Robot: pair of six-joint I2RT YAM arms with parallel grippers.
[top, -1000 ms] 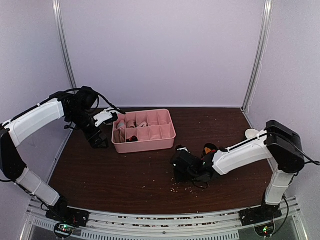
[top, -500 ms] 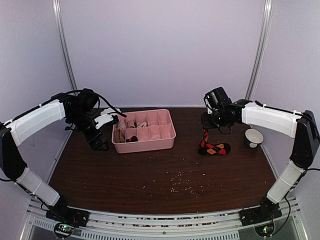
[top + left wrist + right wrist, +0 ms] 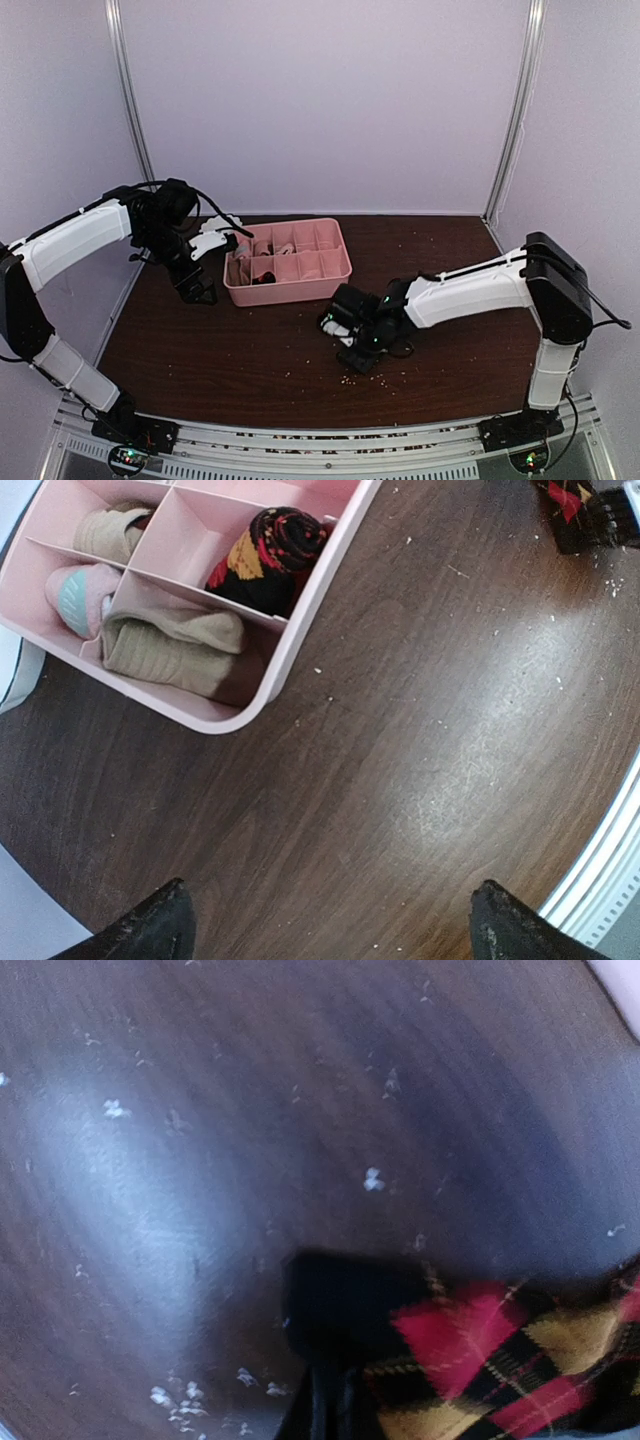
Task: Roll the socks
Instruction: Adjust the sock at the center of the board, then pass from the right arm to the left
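Note:
A black sock with red and yellow argyle diamonds (image 3: 480,1360) lies on the dark table, its black end pinched in my right gripper (image 3: 335,1400), which is shut on it. From above, that right gripper (image 3: 350,338) sits low at the table's middle, just in front of the pink tray (image 3: 290,292); the sock is mostly hidden under it there. The same sock (image 3: 558,498) shows at the left wrist view's top right corner. A rolled argyle sock (image 3: 275,555) and cream socks (image 3: 170,645) fill tray compartments. My left gripper (image 3: 330,935) hangs open over bare table, left of the tray.
The pink tray's wall (image 3: 300,630) stands close to the right of the left gripper. Pale crumbs (image 3: 372,372) are scattered on the wood near the right gripper. A mint-and-pink sock (image 3: 75,595) lies in another compartment. Metal rails run along the table's near edge (image 3: 300,445).
My right arm has swung from the back right, where the sock hung from it onto the table, down to the middle by the tray. The left arm has stayed put.

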